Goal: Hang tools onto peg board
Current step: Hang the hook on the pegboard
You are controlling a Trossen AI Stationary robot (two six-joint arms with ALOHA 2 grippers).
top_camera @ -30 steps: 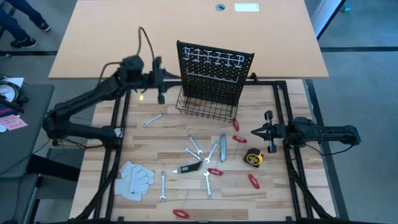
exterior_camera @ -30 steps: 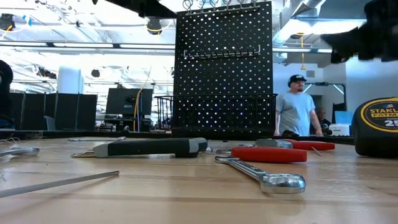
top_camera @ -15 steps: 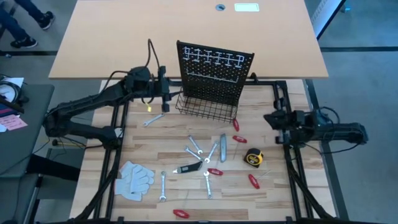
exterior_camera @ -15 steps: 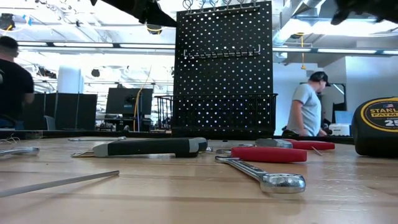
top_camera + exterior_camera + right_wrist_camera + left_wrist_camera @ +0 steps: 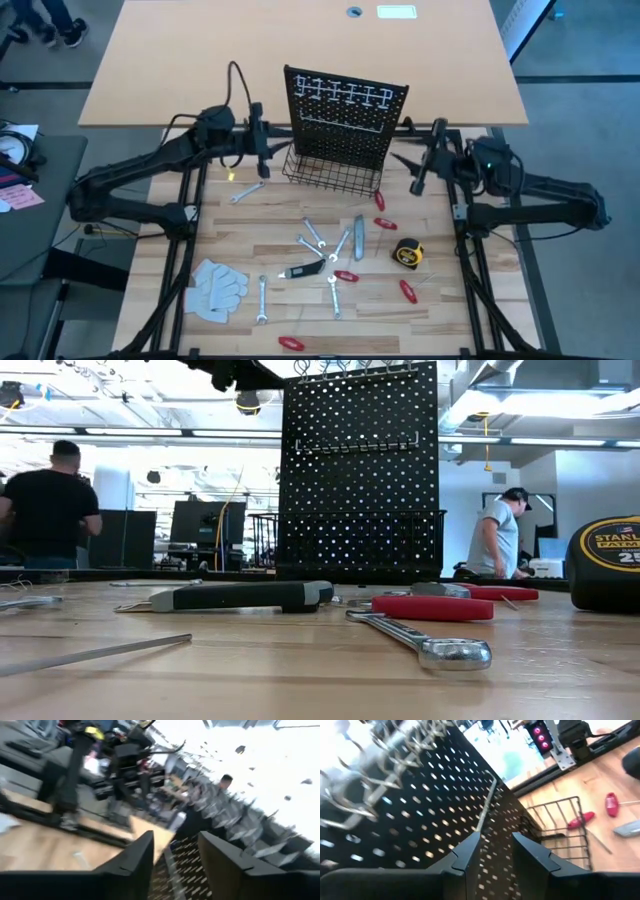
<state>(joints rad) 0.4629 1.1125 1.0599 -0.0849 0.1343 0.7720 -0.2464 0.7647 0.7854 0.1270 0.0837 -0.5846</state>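
Note:
The black peg board (image 5: 345,118) stands upright at the table's far side, with hooks along its top and a wire basket (image 5: 330,175) at its base. The tools lie flat on the wood in front of it: silver wrenches (image 5: 314,233), a grey utility knife (image 5: 358,237), a tape measure (image 5: 407,254), red-handled tools (image 5: 407,291) and a black-handled tool (image 5: 305,268). My left gripper (image 5: 262,146) is open and empty, just left of the board and facing it (image 5: 496,837). My right gripper (image 5: 428,158) is open and empty, just right of the board (image 5: 175,835).
White work gloves (image 5: 215,288) lie at the near left. One wrench (image 5: 245,192) lies apart, left of the basket. A red-handled tool (image 5: 290,343) lies at the near edge. Black frame rails (image 5: 465,230) run along both table sides. People move in the room behind (image 5: 497,535).
My right gripper has risen from above the table's right middle, gone toward the far edge and swung in beside the peg board's right side, turning as it went. The tools have stayed where they were.

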